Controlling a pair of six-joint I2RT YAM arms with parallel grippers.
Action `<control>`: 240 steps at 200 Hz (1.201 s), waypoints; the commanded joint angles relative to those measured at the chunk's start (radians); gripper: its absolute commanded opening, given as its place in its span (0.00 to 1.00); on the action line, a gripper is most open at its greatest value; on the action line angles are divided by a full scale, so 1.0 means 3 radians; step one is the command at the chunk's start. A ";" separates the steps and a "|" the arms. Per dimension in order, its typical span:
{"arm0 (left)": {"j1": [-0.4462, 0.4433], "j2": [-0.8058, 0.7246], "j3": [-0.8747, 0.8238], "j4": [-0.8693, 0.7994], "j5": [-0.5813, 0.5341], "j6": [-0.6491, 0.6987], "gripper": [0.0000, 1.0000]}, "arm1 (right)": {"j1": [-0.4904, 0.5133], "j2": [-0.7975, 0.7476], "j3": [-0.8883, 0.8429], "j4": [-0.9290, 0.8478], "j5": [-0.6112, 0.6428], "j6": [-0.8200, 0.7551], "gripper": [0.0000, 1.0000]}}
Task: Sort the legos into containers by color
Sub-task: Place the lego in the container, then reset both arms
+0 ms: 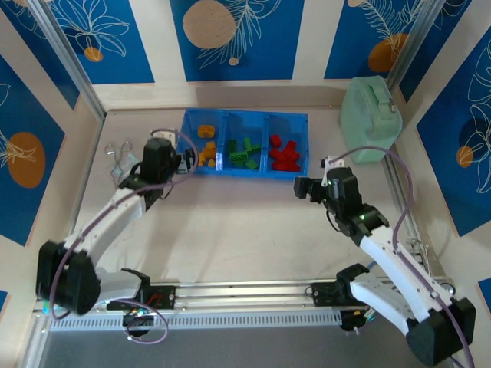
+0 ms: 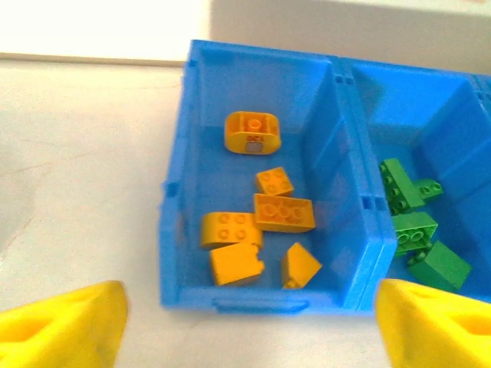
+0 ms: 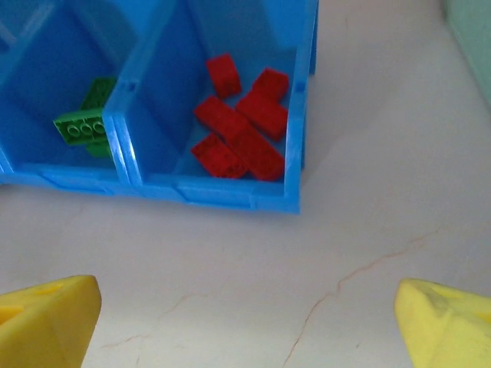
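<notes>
- Left gripper [image 2: 245, 337] spread, empty, just before the tray [image 2: 261, 305] end holding yellow bricks [image 2: 284, 212].
- Right gripper [image 3: 245, 330] spread, empty, near red bricks [image 3: 242, 126].
- Green bricks [image 1: 244, 152] lie in the middle compartment.

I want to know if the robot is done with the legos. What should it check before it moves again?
1. Yellow-orange bricks all in the left compartment: ok.
2. Green bricks all in the middle compartment: ok.
3. Red bricks all in the right compartment: ok.
4. No loose bricks on the table: ok, none seen.
5. Left gripper open and holding nothing: ok.
6. Right gripper open and holding nothing, over bare table in front of the tray: ok.
</notes>
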 commanded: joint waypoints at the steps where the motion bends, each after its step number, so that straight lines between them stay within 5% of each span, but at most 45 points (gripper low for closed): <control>1: -0.0202 -0.0429 -0.0497 0.0338 -0.0715 0.0178 1.00 | -0.0005 -0.0257 -0.0344 0.0367 0.0222 -0.0148 0.99; 42: -0.0634 -0.0859 -0.1279 0.0713 -0.2044 0.0767 1.00 | -0.0005 -0.0580 -0.0739 0.0287 0.0706 -0.0164 0.99; 74: -0.0865 -0.0992 -0.1541 0.0629 -0.2693 0.0719 1.00 | 0.0008 -0.0663 -0.0937 0.0264 0.1045 -0.0161 0.99; 157: -0.0950 -0.1449 -0.2218 0.0862 -0.2974 0.0819 1.00 | 0.0225 -0.0707 -0.1314 0.0447 0.1334 -0.0031 0.99; 207: -0.0966 -0.2472 -0.2514 0.0672 -0.3105 0.0814 1.00 | 0.0094 -0.0663 -0.1370 0.0706 0.1262 -0.0064 0.99; 240: -0.0924 -0.2635 -0.2796 0.1434 -0.3049 0.1193 1.00 | -0.0169 -0.0384 -0.1482 0.1470 0.1045 -0.0262 0.99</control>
